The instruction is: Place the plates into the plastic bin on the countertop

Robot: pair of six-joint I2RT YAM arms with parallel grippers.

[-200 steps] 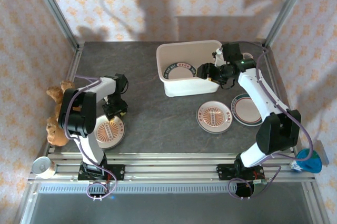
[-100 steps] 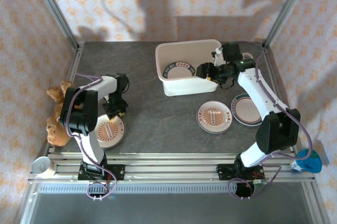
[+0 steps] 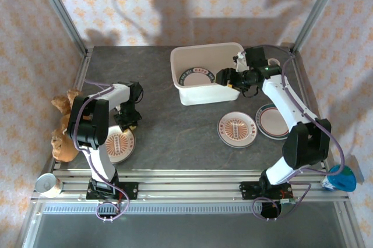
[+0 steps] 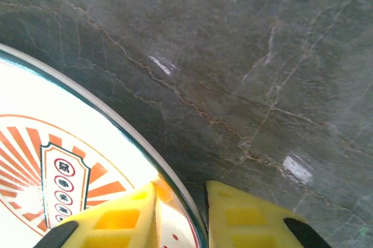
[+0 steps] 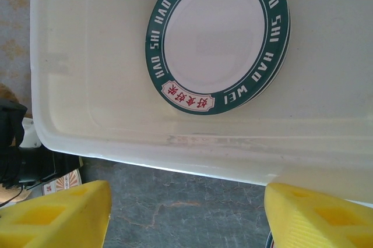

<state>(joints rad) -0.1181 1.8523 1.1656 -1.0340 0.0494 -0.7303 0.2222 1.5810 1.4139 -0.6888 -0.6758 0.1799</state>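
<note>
**Left fingers straddle a plate rim, right jaws spread at the bin**

At the near left of the countertop [image 3: 169, 137], the left gripper [image 4: 180, 192] has its yellow fingers on either side of the orange-centred plate's [image 4: 58, 155] rim. Whether they actually pinch it I cannot tell. The right gripper [image 5: 186, 201] hangs wide apart and empty over the near wall of the plastic bin [image 5: 175, 143]. A teal-rimmed plate [image 5: 217, 38] lies inside.

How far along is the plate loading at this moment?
Done: a white teal-rimmed plate lies in the white plastic bin. In hand: the left gripper straddles the rim of an orange-centred plate, not yet lifted; the right gripper hangs open, empty. Left: a second orange-centred plate and a second teal-rimmed plate on the dark grey countertop.
</note>
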